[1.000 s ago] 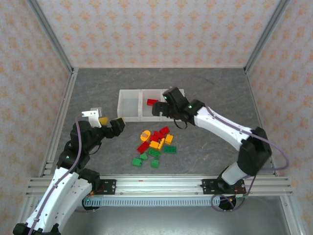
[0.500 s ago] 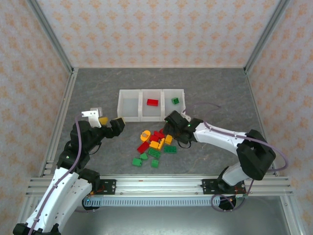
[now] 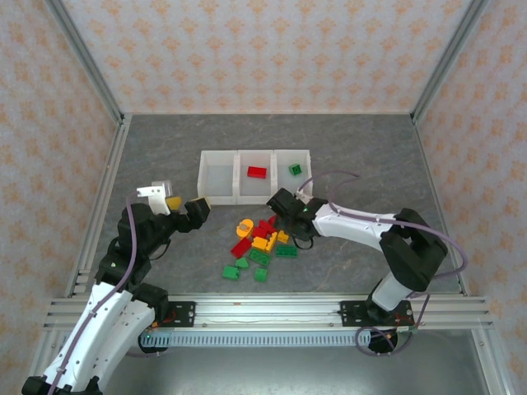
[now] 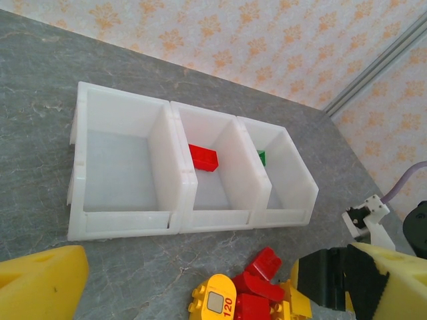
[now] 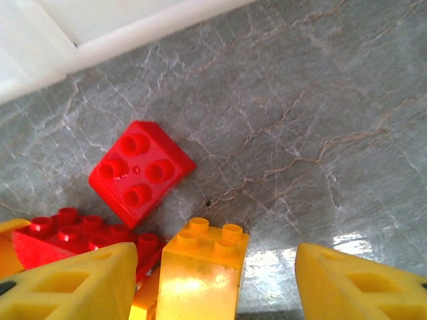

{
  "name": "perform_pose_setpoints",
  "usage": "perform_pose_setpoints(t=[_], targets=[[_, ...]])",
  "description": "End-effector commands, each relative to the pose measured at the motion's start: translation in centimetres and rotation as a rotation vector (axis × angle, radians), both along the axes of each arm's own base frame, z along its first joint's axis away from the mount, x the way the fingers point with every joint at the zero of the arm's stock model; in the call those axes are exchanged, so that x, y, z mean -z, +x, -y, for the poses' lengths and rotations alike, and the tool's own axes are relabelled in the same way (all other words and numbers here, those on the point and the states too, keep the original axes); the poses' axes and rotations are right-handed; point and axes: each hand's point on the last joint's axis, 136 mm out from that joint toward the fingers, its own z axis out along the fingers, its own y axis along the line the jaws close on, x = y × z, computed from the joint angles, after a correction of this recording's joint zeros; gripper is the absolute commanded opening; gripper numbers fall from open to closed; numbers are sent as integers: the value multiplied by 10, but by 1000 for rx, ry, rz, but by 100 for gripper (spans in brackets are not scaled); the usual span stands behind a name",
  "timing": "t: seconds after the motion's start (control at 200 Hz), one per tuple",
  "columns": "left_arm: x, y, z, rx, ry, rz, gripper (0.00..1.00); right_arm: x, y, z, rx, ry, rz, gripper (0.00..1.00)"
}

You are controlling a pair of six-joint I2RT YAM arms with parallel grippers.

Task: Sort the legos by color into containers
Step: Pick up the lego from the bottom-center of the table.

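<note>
now right claw [image 5: 217,270], come down from the bins [image 4: 167,143], loosely straddles an orange lego [image 5: 200,267]; left claw [image 4: 200,280] wide.

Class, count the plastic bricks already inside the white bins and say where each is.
2. A small red studded plastic brick lies in the middle white translucent plastic bin; a small green studded brick lies in the right bin. None seems hidden.

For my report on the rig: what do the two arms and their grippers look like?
The left arm and the right arm have white links, black joints and a lilac cable each. The left gripper and the right gripper have thick yellow fingers.
</note>
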Motion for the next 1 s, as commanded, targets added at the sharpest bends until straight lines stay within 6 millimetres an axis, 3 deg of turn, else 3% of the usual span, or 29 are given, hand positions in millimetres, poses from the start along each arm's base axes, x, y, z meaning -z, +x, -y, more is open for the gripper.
perform_pose_setpoints(t=[0.0,0.2,0.601,0.991], targets=[[-5,0,1,10,4,29,99,1,0,-2,-31,-49,0,64],[-5,0,1,7,5,28,99,15,-6,-4,-87,-82,-44,62],[-2,1,1,5,6,18,99,25,-18,19,-117,-159,-51,48],[-6,0,0,1,4,33,99,45,-19,16,-157,-188,-84,50]])
